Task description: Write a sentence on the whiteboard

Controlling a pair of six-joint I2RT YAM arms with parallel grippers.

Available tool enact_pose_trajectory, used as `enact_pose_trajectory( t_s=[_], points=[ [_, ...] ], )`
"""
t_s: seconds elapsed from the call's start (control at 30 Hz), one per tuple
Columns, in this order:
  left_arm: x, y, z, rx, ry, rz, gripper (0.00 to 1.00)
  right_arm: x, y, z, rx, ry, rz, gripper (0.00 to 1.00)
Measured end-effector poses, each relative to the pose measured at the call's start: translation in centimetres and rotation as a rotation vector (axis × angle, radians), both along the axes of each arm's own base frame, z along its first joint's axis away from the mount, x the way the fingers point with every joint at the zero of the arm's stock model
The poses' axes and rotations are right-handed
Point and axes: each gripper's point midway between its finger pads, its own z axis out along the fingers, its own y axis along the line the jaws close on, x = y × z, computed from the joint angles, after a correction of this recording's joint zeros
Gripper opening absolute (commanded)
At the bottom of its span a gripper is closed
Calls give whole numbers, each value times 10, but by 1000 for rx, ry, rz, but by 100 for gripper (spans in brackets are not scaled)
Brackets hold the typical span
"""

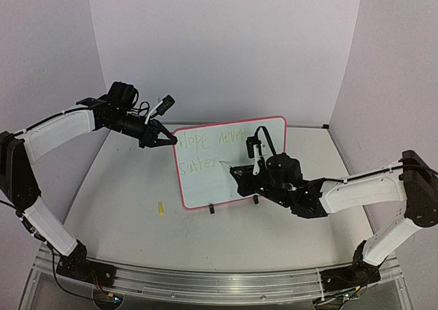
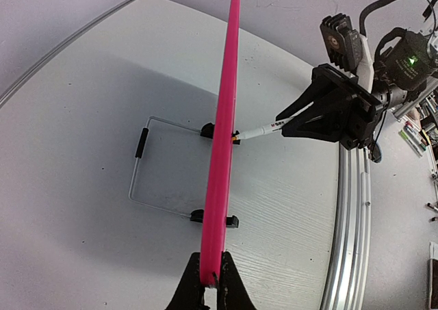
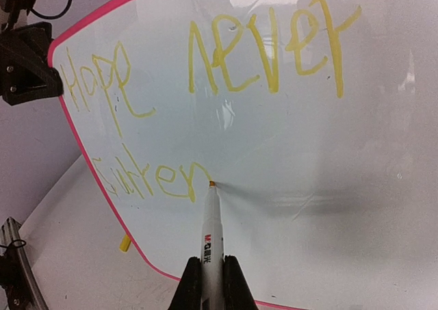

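Starting at the whiteboard's [image 1: 205,187] left edge, what grips it? asks Mia.

Left gripper [image 1: 171,140], fingers pinched onto the pink frame, says Tom. The board stands upright on the table [image 1: 109,187], on black feet. A small yellow piece [image 1: 160,208] lies before its left corner.

And on the board?

The sentence [image 3: 205,84]: "Hope never" above, "Surren" below.

Right of that?

A marker [image 3: 212,235], tip touching the board just after the last letter, clamped between the right gripper's [image 1: 236,170] fingers.

Your board [image 1: 205,183] stands upright mid-bench [image 1: 123,214]; your marker [image 3: 212,221] tip touches its front, and a cap [image 1: 160,207] lies on the bench front-left.
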Motion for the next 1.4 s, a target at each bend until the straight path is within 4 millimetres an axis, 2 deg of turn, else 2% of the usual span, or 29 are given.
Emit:
enact_pose_trajectory(
  t_s=[0.2, 0.77, 0.87, 1.1, 1.4],
  points=[
    [0, 0, 0, -1, 1, 2, 0, -2, -4, -10, -11, 26, -4, 0],
    [0, 0, 0, -2, 4, 4, 0, -7, -8, -15, -20, 42, 4, 0],
    [0, 0, 0, -2, 4, 3, 0, -12, -9, -7, -10, 36, 28, 0],
    [0, 0, 0, -2, 4, 3, 0, -19, -13, 31, 77, 0, 141, 0],
    [0, -1, 0, -2, 4, 2, 0, -7, -36, 16, 96, 71, 245, 0]
  ],
)
